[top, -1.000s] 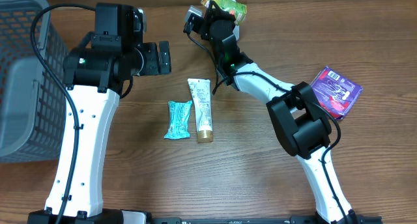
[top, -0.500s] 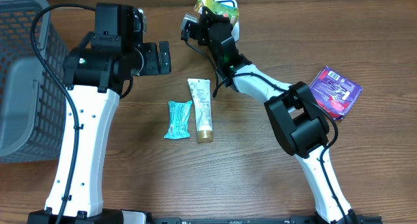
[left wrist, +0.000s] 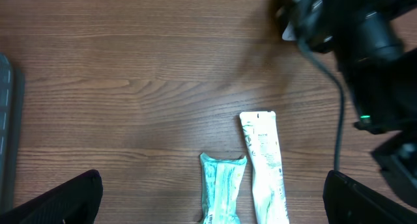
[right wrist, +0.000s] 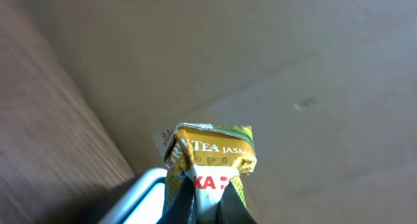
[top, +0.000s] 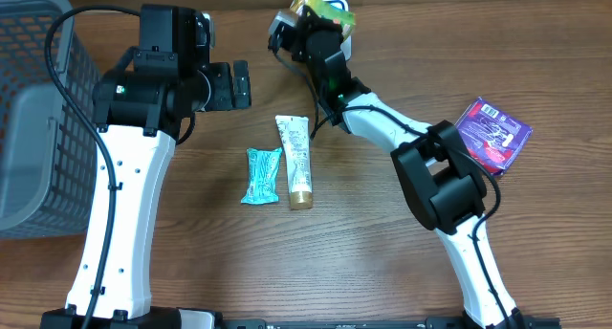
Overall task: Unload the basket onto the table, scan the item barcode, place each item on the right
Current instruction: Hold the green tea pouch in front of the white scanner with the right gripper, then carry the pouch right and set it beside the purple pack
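jasmine tea pack [right wrist: 212, 152] sits at far edge of bench [top: 382, 262], pinched in right end effector [right wrist: 208, 204], closed on it. left end effector [top: 232, 84] wide open, empty, above cream tube [top: 296, 162] & teal sachet [top: 261, 174]. purple pack [top: 491, 133] far right, grey basket [top: 38, 128] left.

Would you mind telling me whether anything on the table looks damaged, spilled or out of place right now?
Nothing is spilled or broken. The only oddity is the tea pack pinched in the right hand: its top end looks crumpled. The tube and teal sachet lie flat, side by side.
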`<action>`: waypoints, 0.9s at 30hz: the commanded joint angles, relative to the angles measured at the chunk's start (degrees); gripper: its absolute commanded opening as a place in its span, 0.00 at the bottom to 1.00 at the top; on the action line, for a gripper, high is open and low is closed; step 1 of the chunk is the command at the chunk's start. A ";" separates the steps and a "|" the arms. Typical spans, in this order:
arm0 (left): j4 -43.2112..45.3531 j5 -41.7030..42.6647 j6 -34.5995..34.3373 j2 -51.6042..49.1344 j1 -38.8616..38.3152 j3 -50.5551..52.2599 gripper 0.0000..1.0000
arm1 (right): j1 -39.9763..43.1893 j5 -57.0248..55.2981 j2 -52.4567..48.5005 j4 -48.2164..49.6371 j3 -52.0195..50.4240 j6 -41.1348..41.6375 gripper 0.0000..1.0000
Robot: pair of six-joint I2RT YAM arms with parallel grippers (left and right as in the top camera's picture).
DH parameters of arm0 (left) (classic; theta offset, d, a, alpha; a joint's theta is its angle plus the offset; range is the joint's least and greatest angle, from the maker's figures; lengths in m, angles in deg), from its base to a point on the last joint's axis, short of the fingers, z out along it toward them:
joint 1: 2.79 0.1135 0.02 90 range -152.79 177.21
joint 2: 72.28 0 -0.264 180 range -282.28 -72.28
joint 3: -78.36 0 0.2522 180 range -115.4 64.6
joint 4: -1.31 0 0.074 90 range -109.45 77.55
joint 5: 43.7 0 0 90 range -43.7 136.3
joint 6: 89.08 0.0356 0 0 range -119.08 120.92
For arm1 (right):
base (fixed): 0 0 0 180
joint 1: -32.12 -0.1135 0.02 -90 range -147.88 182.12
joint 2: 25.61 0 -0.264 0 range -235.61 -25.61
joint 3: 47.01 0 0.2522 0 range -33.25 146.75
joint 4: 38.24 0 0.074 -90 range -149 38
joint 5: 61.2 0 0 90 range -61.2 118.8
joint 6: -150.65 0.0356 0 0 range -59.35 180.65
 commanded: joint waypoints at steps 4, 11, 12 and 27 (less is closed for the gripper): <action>0.04 -0.37 1.27 -0.31 -0.07 0.22 1.00 | 0.63 -26.36 15.30 -6.19 1.60 15.47 0.04; 0.04 -0.37 1.27 -0.31 -0.07 0.22 1.00 | 2.91 -54.31 16.35 -30.71 1.55 51.19 0.04; 0.07 -0.35 1.27 -0.31 -0.07 0.22 0.99 | 3.17 -52.37 16.35 -37.05 1.55 55.60 0.04; 0.04 -0.37 1.27 -0.33 -0.07 0.22 1.00 | 24.30 16.35 17.40 -76.59 1.53 94.75 0.04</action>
